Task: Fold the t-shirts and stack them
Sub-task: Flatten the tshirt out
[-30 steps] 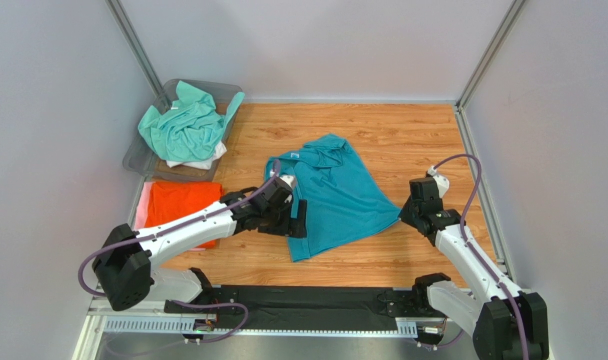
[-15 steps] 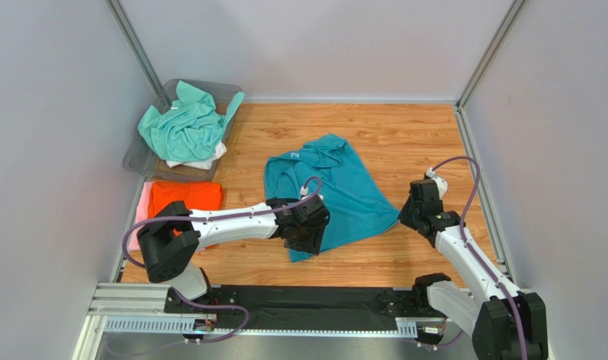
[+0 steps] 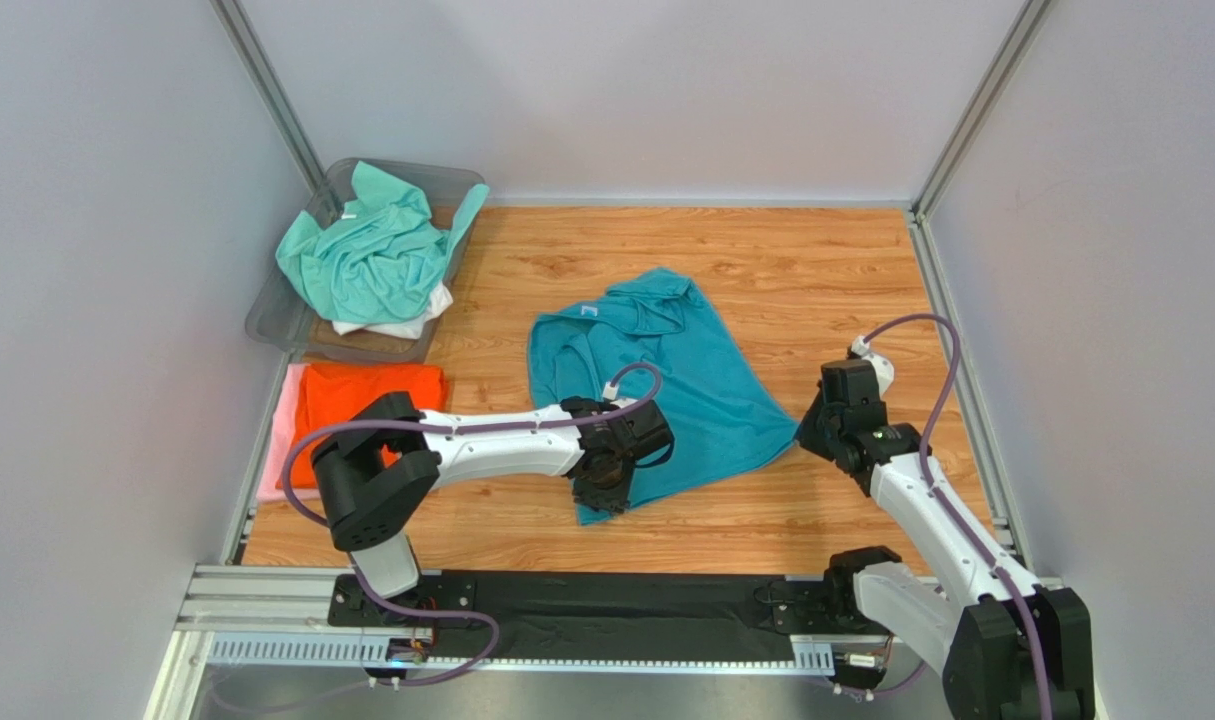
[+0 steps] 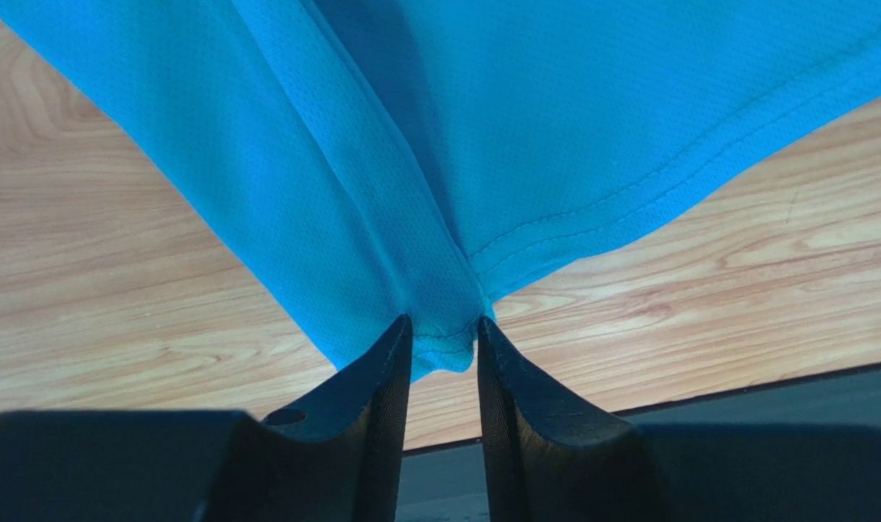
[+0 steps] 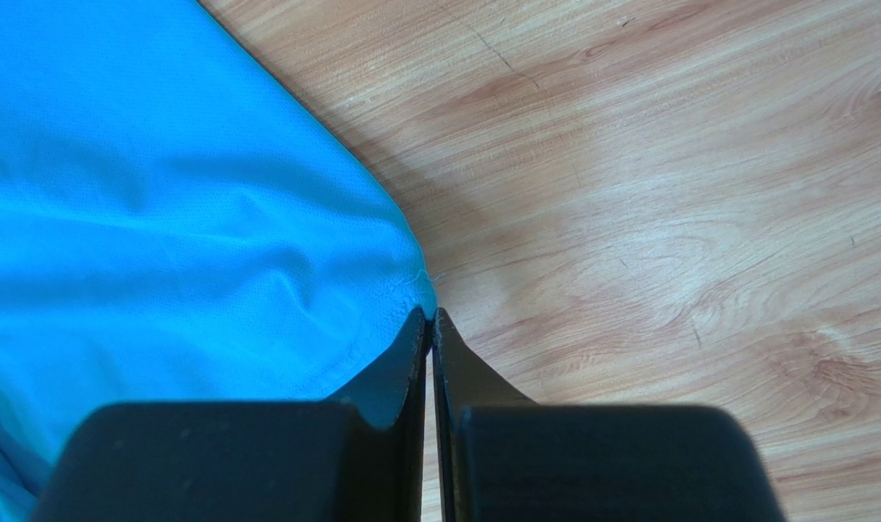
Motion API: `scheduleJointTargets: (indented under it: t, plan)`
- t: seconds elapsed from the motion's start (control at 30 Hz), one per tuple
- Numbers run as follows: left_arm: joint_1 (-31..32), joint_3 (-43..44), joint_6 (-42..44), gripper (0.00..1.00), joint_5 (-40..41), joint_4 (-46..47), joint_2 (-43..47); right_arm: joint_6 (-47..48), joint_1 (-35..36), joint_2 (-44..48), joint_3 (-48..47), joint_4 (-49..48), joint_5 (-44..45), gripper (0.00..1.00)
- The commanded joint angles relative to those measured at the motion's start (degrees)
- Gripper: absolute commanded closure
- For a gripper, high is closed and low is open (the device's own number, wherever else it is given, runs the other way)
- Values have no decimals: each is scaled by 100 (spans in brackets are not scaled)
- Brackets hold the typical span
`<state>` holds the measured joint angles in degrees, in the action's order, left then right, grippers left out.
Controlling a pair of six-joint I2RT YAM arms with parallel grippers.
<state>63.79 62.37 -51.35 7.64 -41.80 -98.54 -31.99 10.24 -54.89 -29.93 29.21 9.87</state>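
The blue shirt (image 3: 673, 375) lies in the middle of the top view. It is spread out and wrinkly on the wood table (image 3: 824, 270) and is not folded yet. The left gripper (image 4: 445, 323) pinches its bottom corner. The right gripper (image 5: 429, 315) is squeezed shut on the corner at the right. At the left, an orange shirt (image 3: 361, 405) sits folded on a pink shirt (image 3: 283, 438), so two look done. A green shirt (image 3: 370, 255) and a white shirt (image 3: 412, 320) wait in the bin (image 3: 289, 305) at the upper left.

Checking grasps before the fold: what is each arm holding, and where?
Both hold the teal-blue t-shirt: the left gripper pinches its near hem corner in its jaws, and the right gripper pinches its right-hand corner.
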Motion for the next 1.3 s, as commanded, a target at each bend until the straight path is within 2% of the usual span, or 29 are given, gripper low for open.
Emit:
scheduleJointTargets:
  t: [0.0, 0.1, 0.13, 0.2, 0.37, 0.57, 0.63, 0.9, 1.07, 1.23, 1.27]
  plan:
    - [46, 214, -85, 67, 176, -328, 45, 87, -48, 75, 5, -205, -46, 100]
    - [46, 223, -155, 74, 431, -566, 115, 87, -75, 49, 5, -205, -46, 100]
    - [55, 197, -164, 86, 449, -583, 133, 79, -75, 58, 5, -205, -64, 100]
    - [46, 118, -226, 100, 501, -619, 212, 79, -84, 67, 5, -214, -73, 100]
    - [46, -93, -349, 100, 809, -592, 721, 140, -84, 180, 40, -232, -160, 100]
    - [-138, -567, -376, 100, 1460, -487, 1915, 219, -84, 540, 40, -267, -442, 100]
    - [-402, -743, -288, 100, 1407, -339, 2206, 202, -84, 742, -74, -249, -608, 100]
    - [-754, -770, 450, 100, 1539, 339, 3973, 79, -84, 1428, -996, 76, -899, 100]
    - [-815, -156, 1204, 100, 1802, 770, 4746, 87, -84, 1789, -2162, 242, -1171, 100]
    - [-815, 995, 2083, 100, 2004, 1112, 4967, 192, -84, 1833, -3473, 375, -1189, 100]
    - [-815, 1388, 2199, 100, 2022, 1148, 4967, 219, -84, 1824, -3971, 375, -1215, 100]
